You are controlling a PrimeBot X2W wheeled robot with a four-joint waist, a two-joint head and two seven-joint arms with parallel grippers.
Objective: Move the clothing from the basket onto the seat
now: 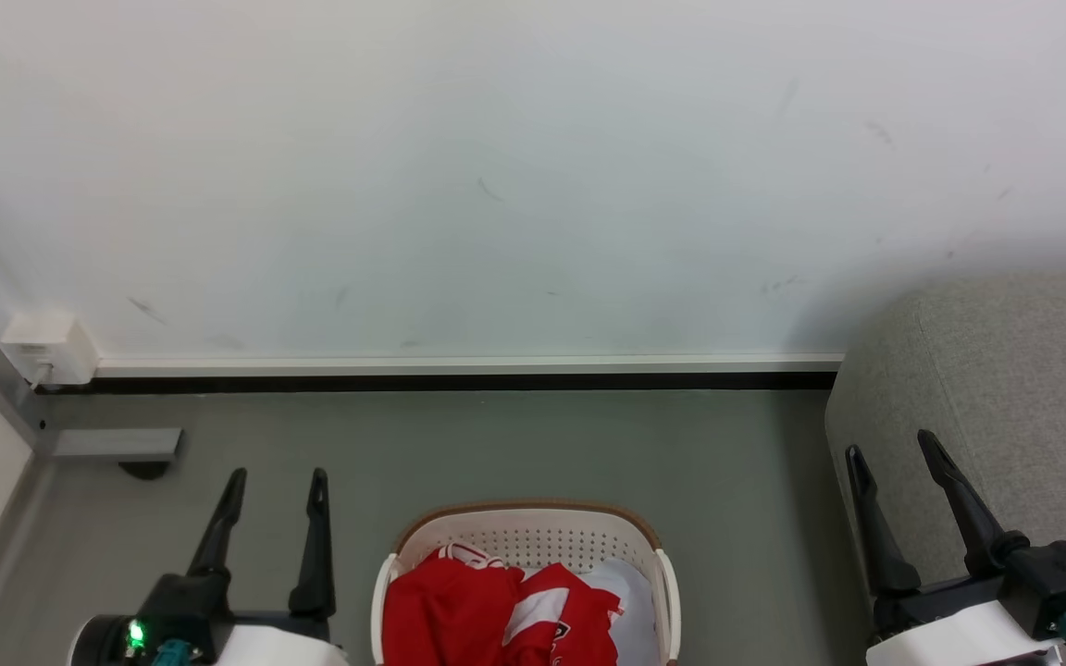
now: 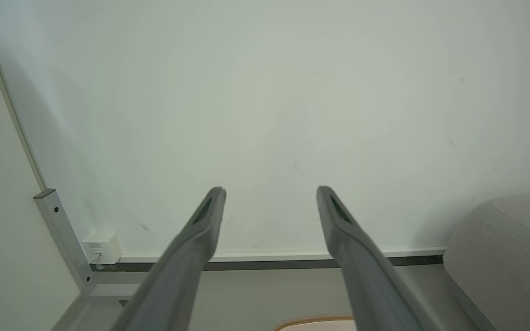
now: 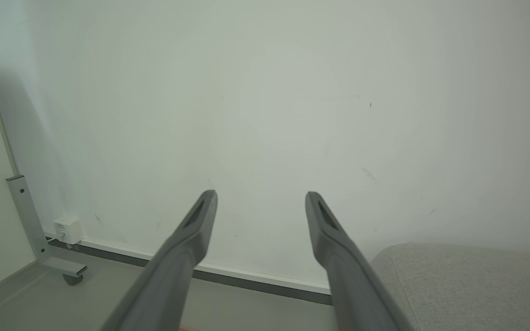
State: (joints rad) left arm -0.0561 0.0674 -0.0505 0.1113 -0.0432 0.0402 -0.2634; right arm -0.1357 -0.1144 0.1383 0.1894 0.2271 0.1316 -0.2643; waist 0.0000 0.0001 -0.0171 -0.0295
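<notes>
Our left jaws and right jaws both wide apart, we hold nothing, basket (image 1: 533, 541) sits on the floor (image 1: 496, 444) between them, red clothing (image 1: 450, 610) heaped inside it, grey seat (image 1: 1005, 370) just beyond the right jaws, wall (image 1: 533, 185) ahead

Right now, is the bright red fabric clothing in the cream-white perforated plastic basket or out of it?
In. The bright red clothing lies crumpled inside the cream-white perforated basket, enclosed by its walls.

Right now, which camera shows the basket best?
The head view: the basket sits bottom centre, open top showing the clothing. The left wrist view catches a sliver of its rim; the right wrist view, barely a speck.
</notes>
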